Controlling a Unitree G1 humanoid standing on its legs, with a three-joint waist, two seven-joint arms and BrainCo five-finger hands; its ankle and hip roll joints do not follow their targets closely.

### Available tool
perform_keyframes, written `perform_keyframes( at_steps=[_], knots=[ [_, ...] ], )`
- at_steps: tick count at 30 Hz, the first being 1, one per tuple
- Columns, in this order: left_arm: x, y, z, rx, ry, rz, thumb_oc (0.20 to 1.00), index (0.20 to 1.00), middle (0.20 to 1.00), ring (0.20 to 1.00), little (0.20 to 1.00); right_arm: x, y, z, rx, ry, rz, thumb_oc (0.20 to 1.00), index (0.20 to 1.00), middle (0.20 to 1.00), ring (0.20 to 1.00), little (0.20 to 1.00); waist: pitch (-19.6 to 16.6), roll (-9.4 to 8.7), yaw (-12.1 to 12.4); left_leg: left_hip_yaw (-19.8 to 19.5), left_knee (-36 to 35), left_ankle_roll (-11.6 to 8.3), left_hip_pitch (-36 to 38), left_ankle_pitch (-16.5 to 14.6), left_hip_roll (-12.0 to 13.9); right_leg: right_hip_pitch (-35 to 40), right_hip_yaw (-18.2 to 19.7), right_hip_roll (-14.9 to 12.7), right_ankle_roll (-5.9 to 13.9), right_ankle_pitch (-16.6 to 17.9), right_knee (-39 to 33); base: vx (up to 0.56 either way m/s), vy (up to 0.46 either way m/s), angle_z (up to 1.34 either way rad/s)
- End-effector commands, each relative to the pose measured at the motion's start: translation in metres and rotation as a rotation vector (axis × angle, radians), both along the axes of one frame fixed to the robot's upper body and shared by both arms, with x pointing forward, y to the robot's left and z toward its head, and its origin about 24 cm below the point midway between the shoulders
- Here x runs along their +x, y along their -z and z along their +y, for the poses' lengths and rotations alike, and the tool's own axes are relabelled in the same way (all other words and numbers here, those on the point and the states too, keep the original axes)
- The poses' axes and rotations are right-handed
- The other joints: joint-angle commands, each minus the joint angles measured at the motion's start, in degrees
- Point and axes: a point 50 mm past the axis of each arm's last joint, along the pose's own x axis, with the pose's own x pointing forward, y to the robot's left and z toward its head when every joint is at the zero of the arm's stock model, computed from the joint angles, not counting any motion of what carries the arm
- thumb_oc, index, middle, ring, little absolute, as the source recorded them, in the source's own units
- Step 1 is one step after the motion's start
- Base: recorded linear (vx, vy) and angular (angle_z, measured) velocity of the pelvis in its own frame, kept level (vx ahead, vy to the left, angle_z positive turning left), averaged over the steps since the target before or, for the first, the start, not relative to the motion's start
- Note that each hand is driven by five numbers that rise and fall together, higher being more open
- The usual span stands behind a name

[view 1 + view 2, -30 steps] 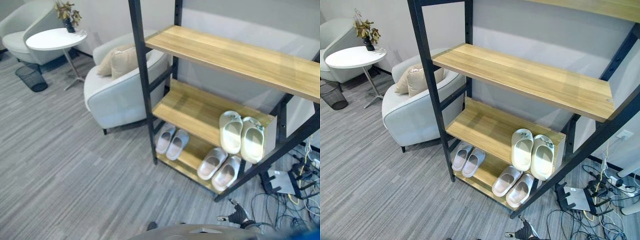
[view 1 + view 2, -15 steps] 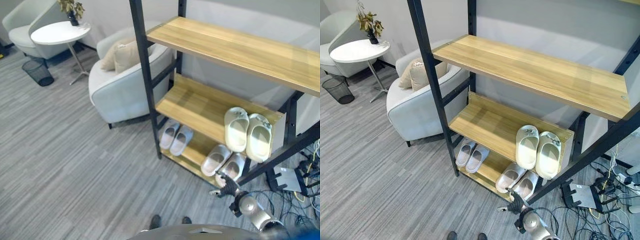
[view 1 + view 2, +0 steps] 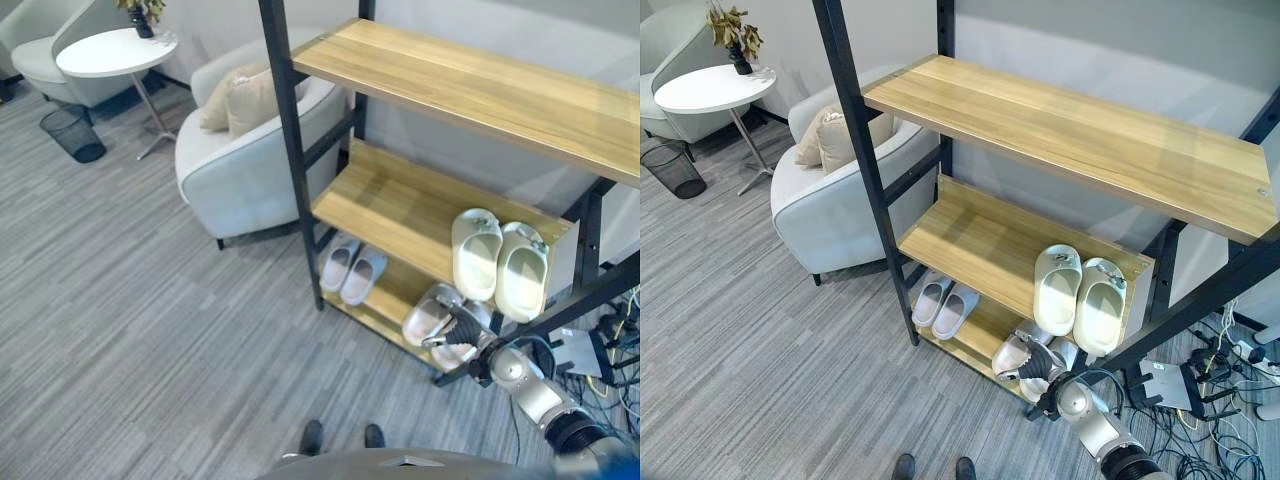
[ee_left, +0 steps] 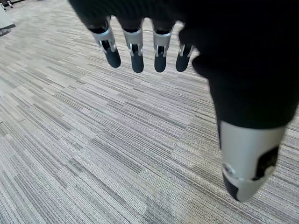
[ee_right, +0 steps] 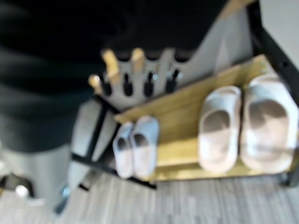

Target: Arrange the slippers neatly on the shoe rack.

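Right eye view has the right hand (image 3: 1038,362), fingers relaxed and empty, reaching over the beige slippers (image 3: 1020,352) on the shoe rack's (image 3: 970,240) bottom shelf, likely needing a grasp next.

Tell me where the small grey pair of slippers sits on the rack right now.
The small grey pair sits on the shoe rack's bottom shelf at its left end, beside the black front post, well left of the right hand.

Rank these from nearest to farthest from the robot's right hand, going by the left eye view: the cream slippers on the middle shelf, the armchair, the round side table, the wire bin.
From the right hand at the bottom shelf:
1. Cream slippers, just above it on the middle shelf.
2. Armchair, left of the rack.
3. Round side table, far left beyond the armchair.
4. Wire bin, under that table; too close to the table to rank apart with confidence.
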Motion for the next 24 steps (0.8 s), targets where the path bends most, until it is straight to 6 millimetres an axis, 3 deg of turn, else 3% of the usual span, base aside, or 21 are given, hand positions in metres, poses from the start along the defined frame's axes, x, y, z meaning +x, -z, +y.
perform_keyframes(
  at_steps=[1, 7, 24],
  knots=[
    [-0.002, 0.001, -0.005, 0.003, 0.021, 0.027, 1.000, 1.000, 1.000, 1.000, 1.000, 0.024, -0.040, -0.005, 0.064, 0.051, -0.187, 1.000, 1.000, 1.000, 1.000, 1.000, 0.8, 2.00, 0.5, 0.5, -2.0, 2.77, 4.0, -0.2, -0.2, -7.9, -0.2, -1.2, 2.92, 1.6, 8.4, 0.00, 0.000, 0.00],
    [-0.004, 0.002, -0.010, -0.003, 0.027, 0.027, 1.000, 1.000, 1.000, 1.000, 1.000, 0.028, -0.051, -0.012, 0.070, 0.073, -0.223, 1.000, 1.000, 1.000, 1.000, 1.000, 1.2, 2.25, 0.4, 0.7, -2.0, 2.86, 3.9, -0.2, -0.3, -8.3, -0.1, -1.1, 2.92, 1.7, 8.6, 0.00, 0.000, 0.00],
    [0.000, 0.003, -0.019, -0.009, 0.033, 0.010, 1.000, 1.000, 1.000, 1.000, 1.000, 0.042, -0.055, -0.012, 0.070, 0.087, -0.241, 1.000, 1.000, 1.000, 1.000, 1.000, 2.3, 2.70, 0.8, 0.8, -2.0, 2.93, 3.3, 0.0, -0.3, -9.0, -0.3, -1.1, 2.83, 2.3, 8.6, 0.00, 0.000, -0.01]
  ],
)
